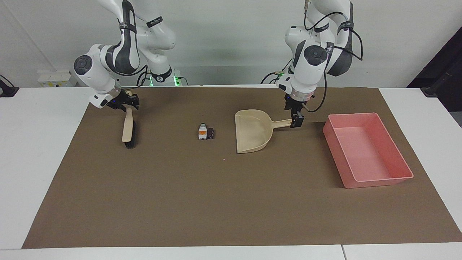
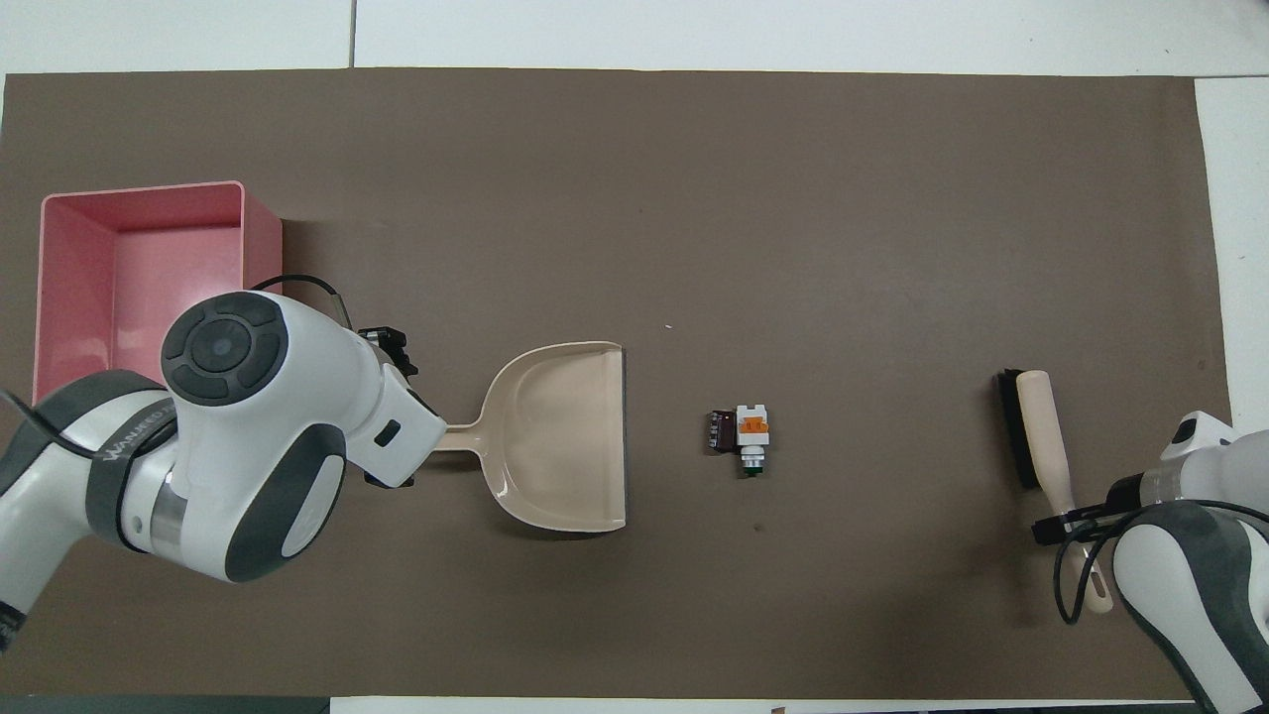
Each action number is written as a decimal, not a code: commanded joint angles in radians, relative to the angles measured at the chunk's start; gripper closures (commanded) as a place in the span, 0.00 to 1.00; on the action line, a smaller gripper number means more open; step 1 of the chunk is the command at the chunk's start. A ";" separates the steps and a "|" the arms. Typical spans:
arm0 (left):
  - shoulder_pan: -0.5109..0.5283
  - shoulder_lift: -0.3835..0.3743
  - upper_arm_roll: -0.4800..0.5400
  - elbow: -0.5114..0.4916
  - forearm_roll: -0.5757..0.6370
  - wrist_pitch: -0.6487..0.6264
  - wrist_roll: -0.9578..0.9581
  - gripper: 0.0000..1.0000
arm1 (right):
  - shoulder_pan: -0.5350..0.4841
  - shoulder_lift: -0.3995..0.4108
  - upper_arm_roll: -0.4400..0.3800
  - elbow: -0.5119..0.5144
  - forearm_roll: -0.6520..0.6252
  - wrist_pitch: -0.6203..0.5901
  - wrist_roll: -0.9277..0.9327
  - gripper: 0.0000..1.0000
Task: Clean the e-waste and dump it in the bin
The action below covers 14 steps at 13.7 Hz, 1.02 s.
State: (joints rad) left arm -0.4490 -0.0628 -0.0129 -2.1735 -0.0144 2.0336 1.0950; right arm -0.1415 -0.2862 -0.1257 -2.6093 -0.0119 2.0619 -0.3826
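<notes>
The e-waste lies mid-mat: a white block with an orange patch (image 1: 203,133) (image 2: 753,426) touching a dark cylinder (image 1: 211,133) (image 2: 721,433). The beige dustpan (image 1: 252,131) (image 2: 565,436) lies between them and the pink bin (image 1: 337,159) (image 2: 263,297), its mouth toward the parts. My left gripper (image 1: 296,122) is above the tip of the dustpan's handle; in the overhead view the arm hides it. My right gripper (image 1: 130,104) (image 2: 1066,516) is open, astride the handle end of the brush (image 1: 128,130) (image 2: 1036,426), which lies on the mat.
A brown mat (image 1: 216,198) covers most of the white table. The bin stands at the left arm's end of the mat and shows nothing inside. The brush lies at the right arm's end.
</notes>
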 commanded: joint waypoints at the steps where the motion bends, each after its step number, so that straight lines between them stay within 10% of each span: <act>1: -0.037 0.018 0.010 -0.020 0.005 0.036 -0.033 0.02 | -0.015 -0.019 0.006 -0.017 0.004 0.006 -0.032 0.51; 14: -0.062 0.041 0.010 -0.161 0.007 0.224 -0.073 0.08 | -0.018 -0.019 0.005 -0.015 0.004 0.006 -0.021 0.92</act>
State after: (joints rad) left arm -0.4911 0.0044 -0.0131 -2.3020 -0.0143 2.2262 1.0528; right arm -0.1427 -0.2864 -0.1260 -2.6102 -0.0116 2.0617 -0.3843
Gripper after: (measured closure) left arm 0.035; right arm 0.740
